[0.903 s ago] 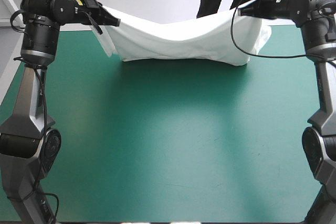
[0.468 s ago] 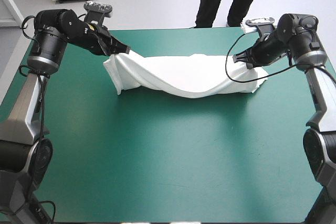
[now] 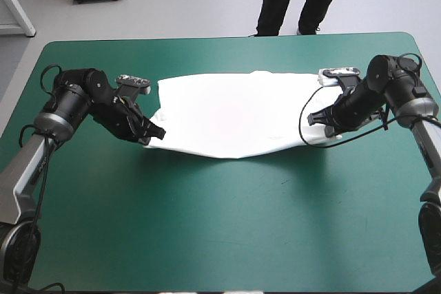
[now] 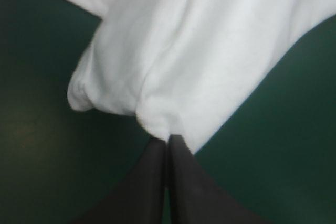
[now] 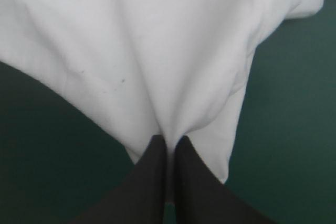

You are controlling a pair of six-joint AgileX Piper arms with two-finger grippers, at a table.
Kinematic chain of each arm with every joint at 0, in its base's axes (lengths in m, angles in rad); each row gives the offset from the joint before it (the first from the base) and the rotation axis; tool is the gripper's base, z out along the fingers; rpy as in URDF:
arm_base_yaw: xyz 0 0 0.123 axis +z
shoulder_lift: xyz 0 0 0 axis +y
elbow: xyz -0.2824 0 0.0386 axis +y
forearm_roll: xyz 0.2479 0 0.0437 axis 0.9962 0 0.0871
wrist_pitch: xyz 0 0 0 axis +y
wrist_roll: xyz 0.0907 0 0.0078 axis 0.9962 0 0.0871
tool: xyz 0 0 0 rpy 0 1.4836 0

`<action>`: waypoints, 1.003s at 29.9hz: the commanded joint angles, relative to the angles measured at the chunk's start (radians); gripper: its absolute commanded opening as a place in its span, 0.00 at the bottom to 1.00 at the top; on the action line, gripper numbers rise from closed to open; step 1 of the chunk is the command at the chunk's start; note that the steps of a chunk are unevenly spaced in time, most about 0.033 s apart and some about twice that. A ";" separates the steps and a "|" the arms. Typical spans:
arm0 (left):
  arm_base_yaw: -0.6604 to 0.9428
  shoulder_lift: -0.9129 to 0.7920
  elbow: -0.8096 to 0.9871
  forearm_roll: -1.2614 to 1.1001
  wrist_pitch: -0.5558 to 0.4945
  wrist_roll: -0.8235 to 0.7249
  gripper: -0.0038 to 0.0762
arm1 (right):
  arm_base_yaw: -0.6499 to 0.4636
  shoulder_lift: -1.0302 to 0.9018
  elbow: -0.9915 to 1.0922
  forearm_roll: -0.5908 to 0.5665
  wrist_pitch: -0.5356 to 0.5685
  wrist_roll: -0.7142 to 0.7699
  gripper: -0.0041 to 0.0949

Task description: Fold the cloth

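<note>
High view: the T-shirt (image 3: pixel 231 111) lies on the far half of the table, spread as a wide white band between the two arms. Its cloth is soft and matte. It is smooth over the middle, with shallow creases running toward each end. The far edge is nearly straight, with a small bump at the middle, and the near edge sags in a shallow curve toward the robot.

The left gripper (image 3: pixel 157 133) is well above the table at the shirt's near left corner. The right gripper (image 3: pixel 313 118) is well above the table at the shirt's right end.

In the left wrist view the two black fingers (image 4: pixel 184 182) meet in a pointed arch, clamped on a gathered tip of the cloth (image 4: pixel 199 51). The fabric fans out ahead of them in broad folds. A rounded, doubled-over lobe bulges to one side.

In the right wrist view the black fingers (image 5: pixel 152 182) are all but closed, pinching a pleat. The pleat opens ahead into a wide white sheet (image 5: pixel 157 51) with long soft ridges. Two tiny dark specks (image 5: pixel 123 81) mark the weave.

The smooth teal-green cover (image 3: pixel 220 225) shows on both sides of each pinched corner. It stretches bare and flat from the shirt to the near edge of the table.
</note>
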 commanded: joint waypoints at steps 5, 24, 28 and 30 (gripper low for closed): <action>-0.005 -0.137 0.182 -0.027 0.045 0.017 0.02 | -0.009 -0.095 0.196 0.006 0.015 -0.024 0.02; -0.005 -0.172 0.338 -0.015 0.045 0.049 0.31 | -0.009 -0.107 0.287 -0.002 0.019 -0.066 0.15; -0.005 -0.221 0.338 -0.015 0.045 0.038 0.56 | -0.009 -0.159 0.283 -0.002 0.019 -0.047 0.33; -0.005 -0.271 0.335 -0.015 0.045 0.014 0.61 | -0.009 -0.194 0.283 -0.002 0.019 -0.043 0.42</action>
